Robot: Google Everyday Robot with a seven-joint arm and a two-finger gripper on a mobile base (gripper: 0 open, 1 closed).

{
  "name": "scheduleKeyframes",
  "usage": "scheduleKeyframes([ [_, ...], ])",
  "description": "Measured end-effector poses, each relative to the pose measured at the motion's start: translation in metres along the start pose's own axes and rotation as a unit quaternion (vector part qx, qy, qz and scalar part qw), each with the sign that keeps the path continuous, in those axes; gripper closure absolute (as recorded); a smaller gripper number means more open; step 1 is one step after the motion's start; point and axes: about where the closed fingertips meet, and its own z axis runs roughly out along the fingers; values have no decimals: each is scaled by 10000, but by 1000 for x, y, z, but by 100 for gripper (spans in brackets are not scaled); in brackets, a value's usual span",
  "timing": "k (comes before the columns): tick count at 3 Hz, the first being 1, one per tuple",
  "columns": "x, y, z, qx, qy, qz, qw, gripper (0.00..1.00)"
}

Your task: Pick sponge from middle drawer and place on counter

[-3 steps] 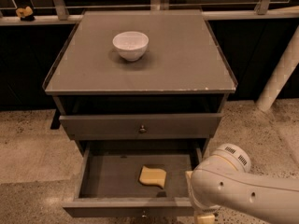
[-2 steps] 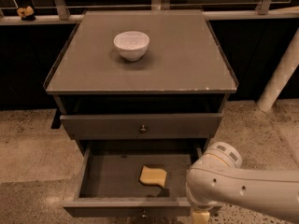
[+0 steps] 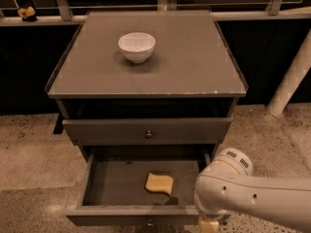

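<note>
Sponge [image 3: 159, 183] lies pale-yellow, wavy-edged; hand [image 3: 209, 225] seemingly low right.

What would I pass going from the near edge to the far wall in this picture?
First the claw at the bottom edge beside the open drawer → sponge inside it → shut drawer above → white bowl on the counter → far rail.

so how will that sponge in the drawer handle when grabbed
Probably light and squashy: the sponge is a thin slab with a wavy edge. Lying flat on the open drawer floor, it likely slides, not rolls. The gripper sits by the drawer's front right corner.
</note>
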Motion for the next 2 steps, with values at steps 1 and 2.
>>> scheduleKeyframes([
  [1,-3,-20,15,-94,62,-57,9999,0],
  [2,-22,-51,45,-205,251,-405,9987,0],
])
